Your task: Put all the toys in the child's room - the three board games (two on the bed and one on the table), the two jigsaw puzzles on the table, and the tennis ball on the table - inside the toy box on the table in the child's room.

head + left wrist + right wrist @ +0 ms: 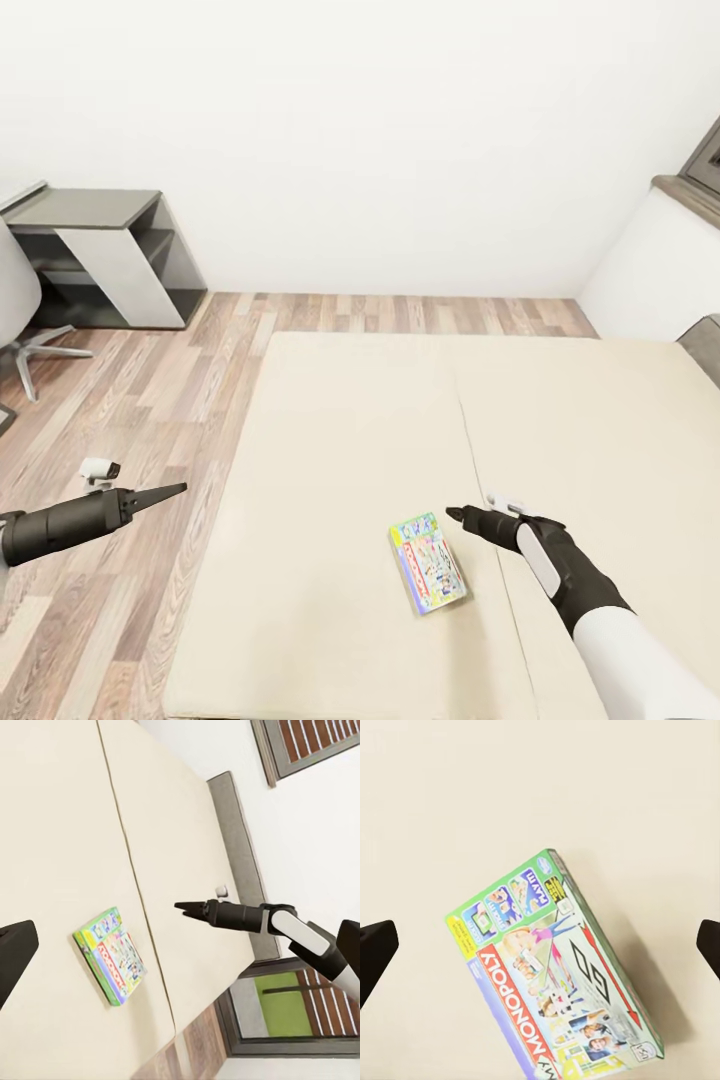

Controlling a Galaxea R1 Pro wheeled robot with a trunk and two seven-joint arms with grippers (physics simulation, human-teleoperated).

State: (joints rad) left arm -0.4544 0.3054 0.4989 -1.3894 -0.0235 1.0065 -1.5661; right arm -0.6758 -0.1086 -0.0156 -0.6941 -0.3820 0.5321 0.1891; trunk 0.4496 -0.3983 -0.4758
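White walls and a wood-plank floor are surrounding the bed (350, 420), whose beige mattress is carrying one board game (428, 563) near its foot edge; in the head view the box is lying flat, its long axis running roughly away from the robot and slightly skewed, and the right claw (456, 514) is hovering just beside its far right corner, not touching. The left claw (178, 488) is hanging over the floor, well apart from the box, fingers standing wide apart. From the left wrist view, the box (111, 955) is showing a thin green side wall, so it is likely light, stiff cardboard with a slick printed lid. From the right wrist view, the lettered lid (556, 981) is facing up between two dark fingertips (375, 952) standing wide apart, so this claw is spread and empty. Gripping across the short width, at the long edges, is probably the safest hold.
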